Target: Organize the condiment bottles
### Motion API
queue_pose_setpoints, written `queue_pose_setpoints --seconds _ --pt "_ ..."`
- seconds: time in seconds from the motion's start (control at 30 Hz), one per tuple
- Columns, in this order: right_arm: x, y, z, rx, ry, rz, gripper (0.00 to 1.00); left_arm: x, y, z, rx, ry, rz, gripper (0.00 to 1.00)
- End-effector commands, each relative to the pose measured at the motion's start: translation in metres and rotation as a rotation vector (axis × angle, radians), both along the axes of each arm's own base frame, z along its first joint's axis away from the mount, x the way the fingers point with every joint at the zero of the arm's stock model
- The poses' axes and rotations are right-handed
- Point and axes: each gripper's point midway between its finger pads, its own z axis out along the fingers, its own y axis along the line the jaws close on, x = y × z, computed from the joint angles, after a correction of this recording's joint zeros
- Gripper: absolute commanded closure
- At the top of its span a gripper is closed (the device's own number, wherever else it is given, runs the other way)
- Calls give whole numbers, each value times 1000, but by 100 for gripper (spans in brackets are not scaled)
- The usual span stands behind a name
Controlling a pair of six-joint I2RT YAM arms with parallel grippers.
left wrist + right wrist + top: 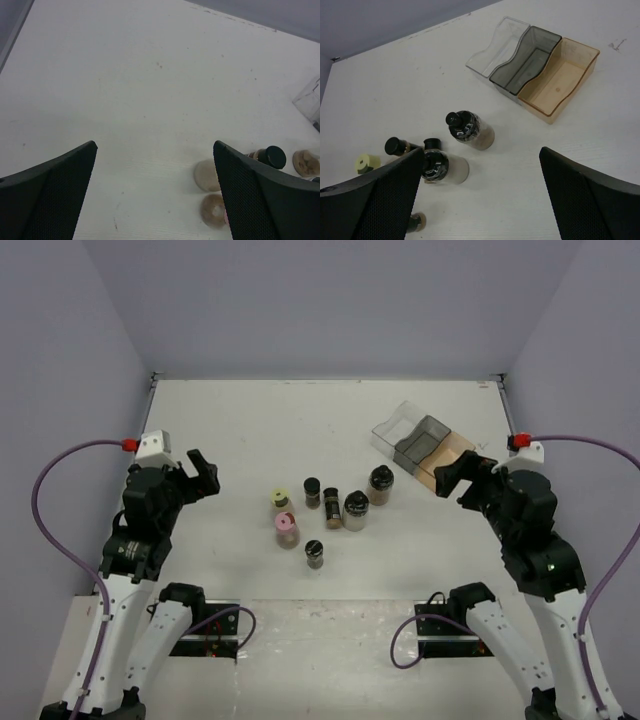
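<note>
Several condiment bottles stand in a cluster at the table's middle. They are a pale-yellow-capped jar (279, 499), a pink-capped jar (287, 529), three small dark-capped jars (312, 490) (331, 505) (314, 553) and two larger dark-capped jars (356, 508) (380, 483). My left gripper (205, 475) is open and empty, left of the cluster and above the table. My right gripper (455, 475) is open and empty, right of the cluster, near the tray. The right wrist view shows the two larger jars (469, 131) (442, 167) and the yellow cap (366, 163). The left wrist view shows the pale jar (206, 175) and a dark cap (274, 156).
A plastic tray (425, 445) with a clear, a grey and an amber compartment lies at the back right, all three empty; it also shows in the right wrist view (535, 67). Grey walls enclose the table on the left, the back and the right.
</note>
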Motion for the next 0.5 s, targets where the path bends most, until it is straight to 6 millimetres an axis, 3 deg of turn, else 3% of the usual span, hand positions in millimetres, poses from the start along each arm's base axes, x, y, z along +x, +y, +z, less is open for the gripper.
queue_pose_setpoints --seconds 0.0,0.1,0.17,0.2,0.23,0.3,0.37,0.4,0.43,0.47 --pt "4 0 1 10 -6 -11 1 4 -1 7 1 -30 -8 0" --pt "6 14 5 57 -28 48 1 4 -2 6 -1 -29 -12 0" --pt "6 40 16 123 -79 184 1 4 -2 7 -2 -30 -15 0" --pt "-4 66 24 173 -97 339 1 5 -2 6 -2 -27 -15 0" --pt "-5 77 38 201 -149 406 1 5 -2 6 -2 -28 -15 0" --pt "-4 92 42 254 -148 475 1 6 -2 4 0 -19 -15 0" --pt "8 92 48 264 -133 445 1 8 -3 2 1 -9 -20 0" --pt "29 88 26 245 -31 377 1 8 -4 1 1 -5 -21 0" --pt "39 85 31 220 -13 351 1 8 -4 1 0 -5 -24 0" --pt "49 85 22 194 40 327 1 8 -4 1 0 -5 -24 0"
